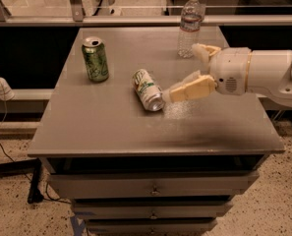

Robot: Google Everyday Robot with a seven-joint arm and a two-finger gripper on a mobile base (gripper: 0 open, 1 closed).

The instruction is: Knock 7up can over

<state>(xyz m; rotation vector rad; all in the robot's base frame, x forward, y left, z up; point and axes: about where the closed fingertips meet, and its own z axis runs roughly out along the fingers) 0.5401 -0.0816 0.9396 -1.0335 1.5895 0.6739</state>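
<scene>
The 7up can (147,89), white and silver with green lettering, lies on its side near the middle of the grey table (111,127), its silver top facing the front right. My gripper (181,73) is just to the right of the can, above the table. Its fingers are spread apart and hold nothing. The lower finger (189,89) ends close to the can's top end; I cannot tell whether it touches.
An all-green can (95,59) stands upright at the back left of the table. A clear water bottle (190,23) stands at the back, just behind the gripper. Drawers sit under the tabletop. A rail runs behind the table.
</scene>
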